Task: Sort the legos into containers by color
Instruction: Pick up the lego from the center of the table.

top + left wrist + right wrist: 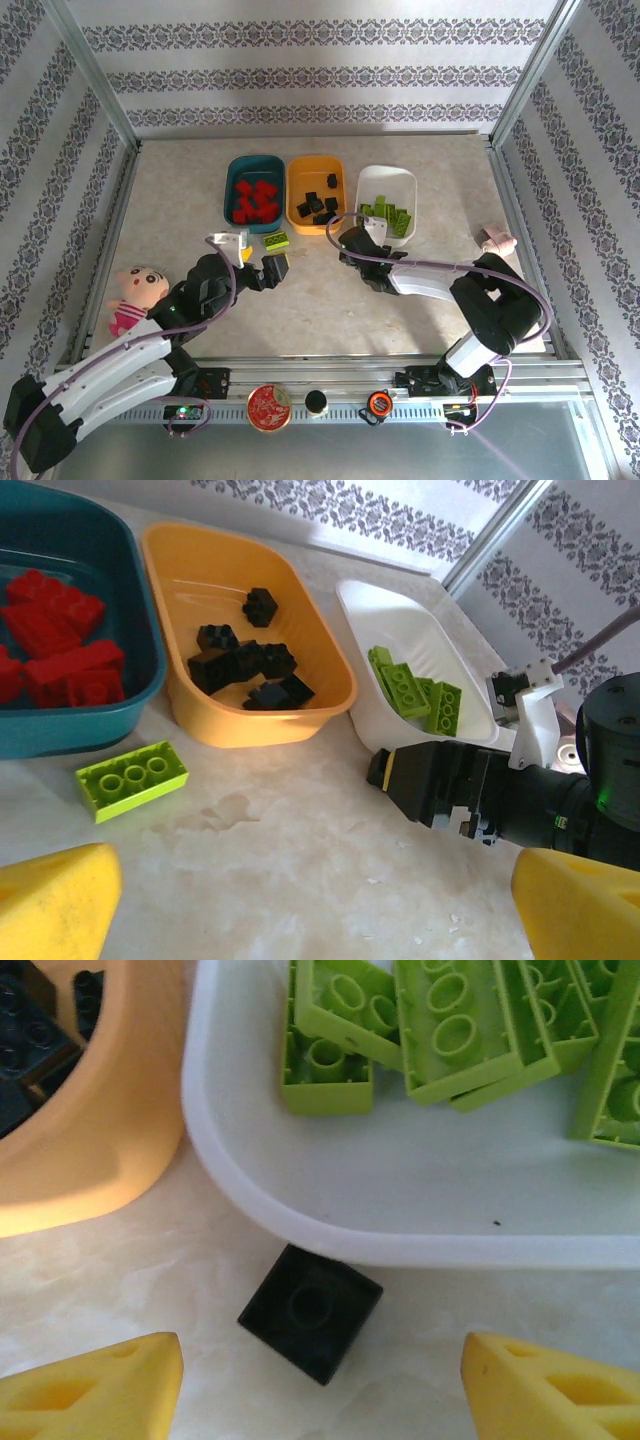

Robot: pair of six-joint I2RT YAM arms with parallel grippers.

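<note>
Just beside white tray [420, 1250], six-o'clock side: black lego [310, 1312] | right claw [320, 1375] spread above it, grasp pending | next: pinch, carry ten-o'clock into orange tray [110, 1130] | left claw [320, 910] spread

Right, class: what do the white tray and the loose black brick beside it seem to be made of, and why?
The shallow white rounded tray looks like smooth, slightly glossy moulded plastic: soft sheen, rounded rim. The small square black brick looks like hard satin plastic: crisp edges, moulded round stud.
</note>
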